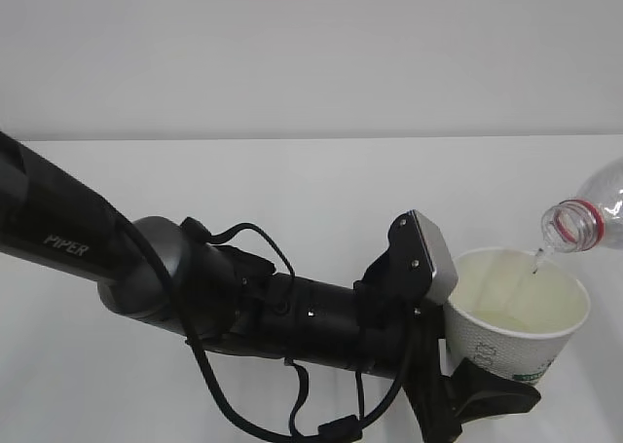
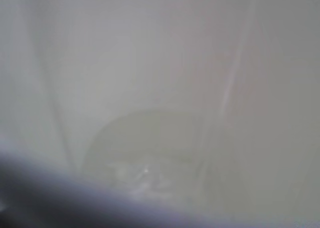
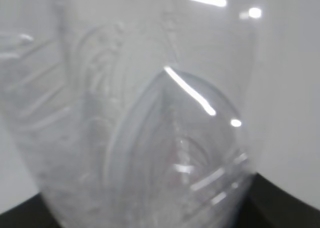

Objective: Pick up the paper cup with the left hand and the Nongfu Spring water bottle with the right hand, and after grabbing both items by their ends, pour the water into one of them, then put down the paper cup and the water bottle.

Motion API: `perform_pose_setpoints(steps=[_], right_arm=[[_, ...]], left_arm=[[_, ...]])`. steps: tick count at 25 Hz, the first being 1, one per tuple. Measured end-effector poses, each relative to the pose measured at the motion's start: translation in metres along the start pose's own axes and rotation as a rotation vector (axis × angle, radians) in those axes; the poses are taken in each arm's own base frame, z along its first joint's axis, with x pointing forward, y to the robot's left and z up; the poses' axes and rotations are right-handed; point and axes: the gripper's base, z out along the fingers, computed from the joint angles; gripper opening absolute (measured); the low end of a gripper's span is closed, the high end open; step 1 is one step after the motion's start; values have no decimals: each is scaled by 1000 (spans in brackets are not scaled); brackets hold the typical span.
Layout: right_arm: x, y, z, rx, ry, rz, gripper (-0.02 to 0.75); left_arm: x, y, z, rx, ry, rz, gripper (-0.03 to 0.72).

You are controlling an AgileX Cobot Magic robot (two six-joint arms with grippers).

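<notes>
— That big black PIPER arm (image 1: pixel 146 268) takes up half the table (image 1: pixel 311 170), and the left hand (image 1: pixel 477 389) at its end has its black fingers around the lower side of the paper cup (image 1: pixel 516 316) — clamped on it, held just above the table edge of my view.

— And the Nongfu Spring water bottle (image 1: pixel 589 214)?

— Tilted in from the right, open mouth with the red neck ring just over the cup's far rim. A thin thread of water (image 1: pixel 535 260) falls inside. The right hand itself I can't see from here; its own camera is filled by ribbed clear plastic (image 3: pixel 150 128), so I'd say it grips the bottle's base end.

— What worries you?

— The stream lands close to the rim. Any drift of the bottle rightward and it spills outside. Also, paper walls squeezed low down could buckle as the cup gets heavier.
</notes>
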Motion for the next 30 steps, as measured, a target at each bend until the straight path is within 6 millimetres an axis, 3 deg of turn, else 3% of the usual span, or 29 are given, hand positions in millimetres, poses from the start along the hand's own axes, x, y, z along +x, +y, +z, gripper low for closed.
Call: perform_pose_setpoints(steps=[30], right_arm=[[0, -2, 0, 22, -1, -11, 446]], left_arm=[[0, 0, 0, 0, 1, -1, 516]])
